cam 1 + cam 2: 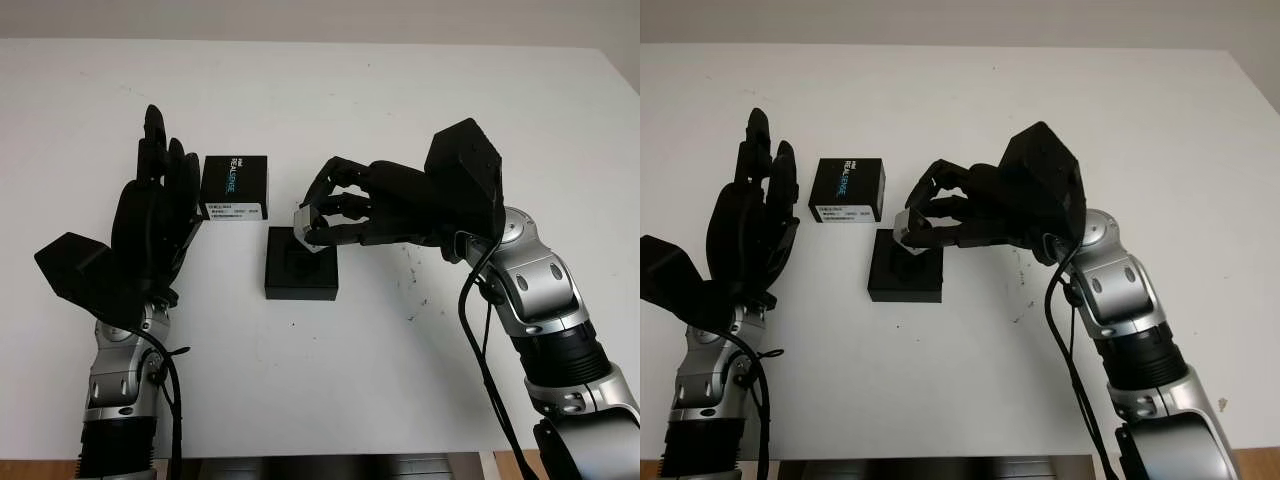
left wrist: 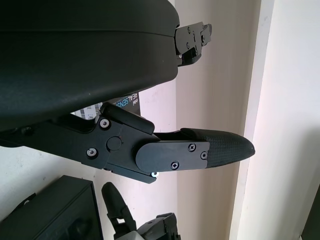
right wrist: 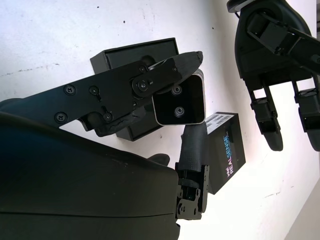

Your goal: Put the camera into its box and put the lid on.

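My right hand [image 1: 318, 218] is shut on the small silver camera [image 1: 310, 226], whose black front with lenses faces the right wrist view [image 3: 180, 100]. It holds the camera just above the far edge of the open black box [image 1: 301, 268], which lies on the table's middle. The black lid [image 1: 235, 187], printed REALSENSE, lies flat on the table just beyond and left of the box. My left hand [image 1: 158, 190] stands upright and open, left of the lid and apart from it.
The white table [image 1: 400, 110] spreads wide around the box and lid. Its far edge meets a pale wall. A few small dark specks [image 1: 412, 275] mark the surface right of the box.
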